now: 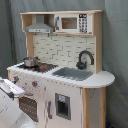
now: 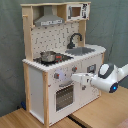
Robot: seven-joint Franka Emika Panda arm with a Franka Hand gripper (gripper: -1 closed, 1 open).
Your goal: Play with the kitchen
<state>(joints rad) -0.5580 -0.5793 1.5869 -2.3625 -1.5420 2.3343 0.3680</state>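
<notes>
The kitchen (image 1: pixel 70 87) is a white and light-wood toy unit that shows in both exterior views. On its red-ringed stovetop (image 2: pixel 59 59) stands a small metal pot (image 2: pixel 48 56). To the pot's right in the second exterior view lie the grey sink (image 2: pixel 82 51) and the black faucet (image 2: pixel 75 39). My white arm (image 2: pixel 107 76) reaches in from the second exterior view's right. Its gripper (image 2: pixel 74 77) is at the front panel, just below the knobs (image 2: pixel 57 76) and above the oven door (image 2: pixel 64 96). In the first exterior view only part of the arm (image 1: pixel 9 92) shows at the lower left.
A range hood (image 1: pixel 40 25) and a microwave shelf (image 1: pixel 72 22) top the unit. A grey curtain (image 2: pixel 12 50) hangs behind it. The unit stands on wooden tables (image 2: pixel 30 119) with a seam between them. A small cabinet door with a dark panel (image 1: pixel 63 106) lies under the sink.
</notes>
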